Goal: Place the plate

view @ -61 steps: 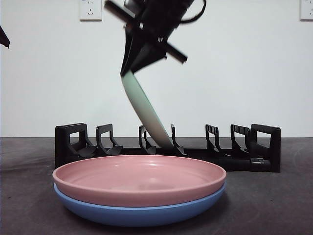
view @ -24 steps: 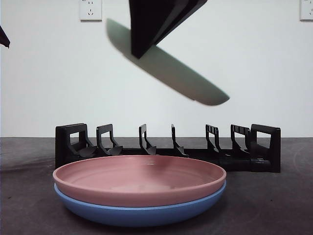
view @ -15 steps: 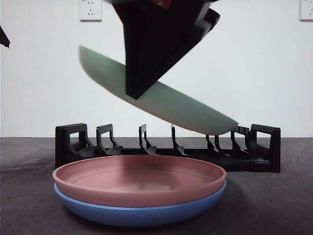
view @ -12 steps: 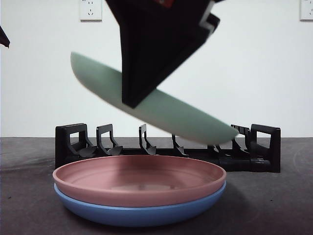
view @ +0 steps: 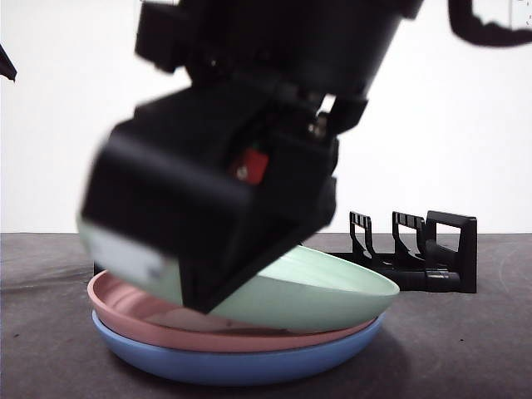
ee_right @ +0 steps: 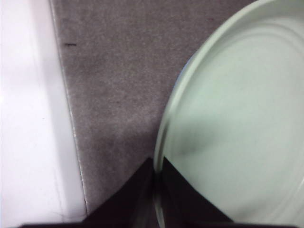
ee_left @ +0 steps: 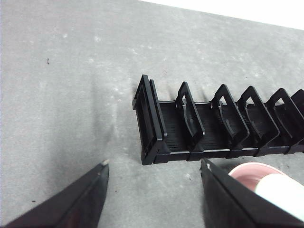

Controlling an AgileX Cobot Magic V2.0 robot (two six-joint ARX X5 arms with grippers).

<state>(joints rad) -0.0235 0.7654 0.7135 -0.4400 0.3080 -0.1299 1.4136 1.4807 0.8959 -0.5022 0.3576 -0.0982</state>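
Gripping the green plate (view: 324, 291) by its rim, the right pincer (ee_right: 156, 190) holds it tilted above the pink plate (view: 125, 303).

- We see the right gripper (view: 195, 283) as a big matte black block, boxy and angular, narrowing to a wedge at its lower end.
- On its face we notice a small red part (view: 253, 166) set in a recess, with a small pale screw head just beside it.
- A pale grey patch shows on the block's lower left side; it is too blurred for us to read.
- A thick black cable (view: 490, 32) loops at the top right corner.
- We see the left gripper (ee_left: 154, 199) as two plain black jaws, flat-sided and tapering to points.
- A small black tip (view: 7, 66) shows at the left edge.
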